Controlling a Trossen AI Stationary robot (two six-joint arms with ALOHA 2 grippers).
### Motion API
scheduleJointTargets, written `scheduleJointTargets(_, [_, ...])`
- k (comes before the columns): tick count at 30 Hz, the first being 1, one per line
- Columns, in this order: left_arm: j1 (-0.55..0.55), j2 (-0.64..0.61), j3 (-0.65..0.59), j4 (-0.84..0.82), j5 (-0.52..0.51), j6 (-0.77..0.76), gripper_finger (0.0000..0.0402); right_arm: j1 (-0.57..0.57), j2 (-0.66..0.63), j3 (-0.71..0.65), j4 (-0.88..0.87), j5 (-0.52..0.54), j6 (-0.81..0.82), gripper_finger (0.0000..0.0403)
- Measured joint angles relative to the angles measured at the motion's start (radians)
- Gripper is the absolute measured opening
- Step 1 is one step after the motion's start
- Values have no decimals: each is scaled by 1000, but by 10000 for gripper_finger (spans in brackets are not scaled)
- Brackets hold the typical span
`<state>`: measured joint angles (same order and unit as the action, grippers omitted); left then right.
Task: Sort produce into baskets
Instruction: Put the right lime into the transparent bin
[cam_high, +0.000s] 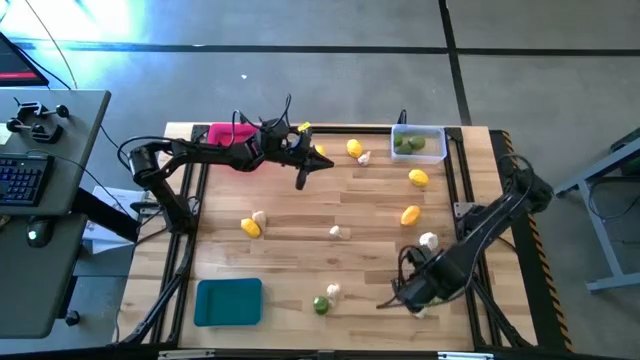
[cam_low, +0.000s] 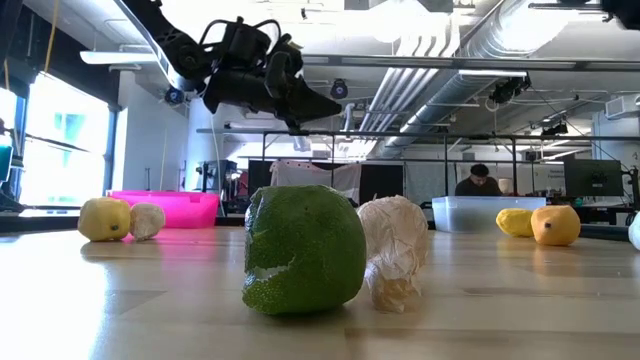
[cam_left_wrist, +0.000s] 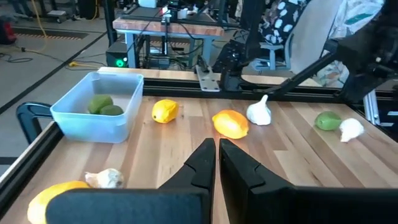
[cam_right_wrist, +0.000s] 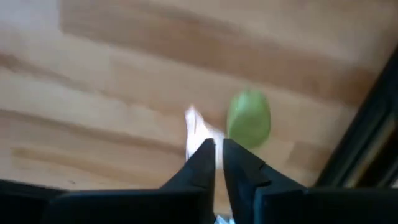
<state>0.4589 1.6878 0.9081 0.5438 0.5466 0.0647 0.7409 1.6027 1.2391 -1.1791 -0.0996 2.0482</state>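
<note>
Lemons, limes and garlic bulbs lie scattered on the wooden table. The clear basket (cam_high: 418, 143) at the far right holds limes (cam_left_wrist: 102, 104). The pink basket (cam_high: 222, 134) stands at the far left, partly under my left arm. The teal basket (cam_high: 228, 301) sits at the near left. My left gripper (cam_high: 326, 163) hangs shut and nearly level above the far middle of the table, holding nothing (cam_left_wrist: 216, 149). My right gripper (cam_high: 403, 296) points down over the near right, shut and holding nothing (cam_right_wrist: 219, 152). Beyond its tips lie a lime (cam_right_wrist: 249, 118) and a garlic bulb (cam_right_wrist: 196, 127).
Loose pieces: lemons (cam_high: 418, 178) (cam_high: 410, 214) and a garlic bulb (cam_high: 428, 240) at the right, a lemon (cam_high: 250, 227) with a garlic bulb (cam_high: 260, 216) at the left, and a lime (cam_high: 320, 306) near the front edge. Black rails frame the table. A desk with a keyboard (cam_high: 25, 180) stands left.
</note>
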Motion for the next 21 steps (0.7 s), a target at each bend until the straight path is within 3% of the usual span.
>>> scheduleJointTargets(7, [-30, 0, 0, 0, -2, 34, 9, 18, 88, 12, 50, -80, 47, 156])
scheduleJointTargets(12, [-45, 0, 0, -1, -2, 36, 9, 18, 104, 12, -27, -85, 120, 246])
scheduleJointTargets(15, [-57, 0, 0, -10, -5, 36, 9, 22, 104, -4, -45, -89, 172, 267])
scheduleJointTargets(21, [-84, 0, 0, -25, -10, 60, 9, 33, 104, -90, 28, -84, 179, 266])
